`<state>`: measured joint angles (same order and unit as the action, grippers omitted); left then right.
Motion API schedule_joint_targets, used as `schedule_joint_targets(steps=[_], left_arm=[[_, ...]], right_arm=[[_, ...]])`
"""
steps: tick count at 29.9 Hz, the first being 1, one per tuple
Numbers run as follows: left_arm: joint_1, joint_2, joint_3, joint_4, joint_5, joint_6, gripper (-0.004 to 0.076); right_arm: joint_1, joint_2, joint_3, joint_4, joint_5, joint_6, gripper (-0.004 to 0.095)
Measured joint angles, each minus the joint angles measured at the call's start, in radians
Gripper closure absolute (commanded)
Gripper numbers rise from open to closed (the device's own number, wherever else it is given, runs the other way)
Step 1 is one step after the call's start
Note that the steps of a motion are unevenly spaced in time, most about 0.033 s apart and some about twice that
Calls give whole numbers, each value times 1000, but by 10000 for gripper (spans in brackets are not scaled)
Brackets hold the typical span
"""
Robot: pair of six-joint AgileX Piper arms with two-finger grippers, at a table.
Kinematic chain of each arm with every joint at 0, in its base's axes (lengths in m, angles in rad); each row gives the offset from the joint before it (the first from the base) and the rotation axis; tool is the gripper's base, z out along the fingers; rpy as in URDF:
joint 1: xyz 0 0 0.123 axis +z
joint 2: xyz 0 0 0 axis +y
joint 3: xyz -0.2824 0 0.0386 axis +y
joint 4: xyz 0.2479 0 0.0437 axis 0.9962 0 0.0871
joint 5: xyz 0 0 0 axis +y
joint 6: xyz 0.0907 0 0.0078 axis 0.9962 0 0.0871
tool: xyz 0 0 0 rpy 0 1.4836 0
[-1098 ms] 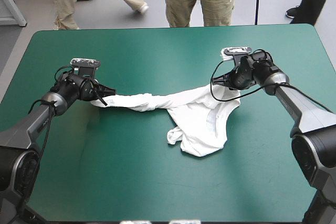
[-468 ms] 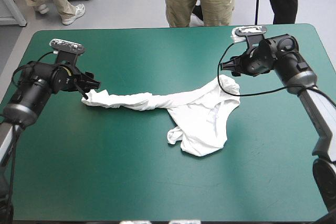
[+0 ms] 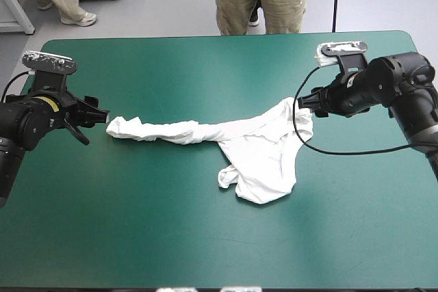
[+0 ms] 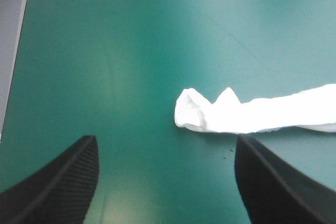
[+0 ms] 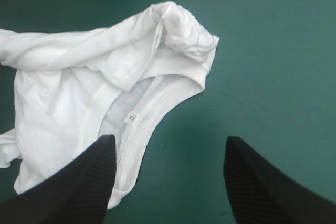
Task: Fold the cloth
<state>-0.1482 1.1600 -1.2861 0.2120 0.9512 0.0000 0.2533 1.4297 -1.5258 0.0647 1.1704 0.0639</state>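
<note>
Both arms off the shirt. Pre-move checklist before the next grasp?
1. Left end effector open and empty: ok.
2. Right end effector open and empty: ok.
3. T-shirt spread flat: not ok. One side is twisted into a rope toward the table's left edge, and the body is bunched.
4. T-shirt fully on the table: ok.
5. Grasp target for the left arm: ok. The twisted end lies just ahead of the fingers, not touching them.
6. Grasp target for the right arm: ok. The collar is in plain view ahead of the fingers.
</note>
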Motion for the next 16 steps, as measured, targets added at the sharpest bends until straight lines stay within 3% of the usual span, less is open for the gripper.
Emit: schedule_joint_targets(steps=[6, 16], left_arm=[[4, 37, 13, -7, 22, -41, 197], [75, 296, 17, -13, -7, -78, 198]], right_arm=[[0, -7, 55, 18, 6, -7, 345], [1, -7, 71, 64, 4, -26, 345]])
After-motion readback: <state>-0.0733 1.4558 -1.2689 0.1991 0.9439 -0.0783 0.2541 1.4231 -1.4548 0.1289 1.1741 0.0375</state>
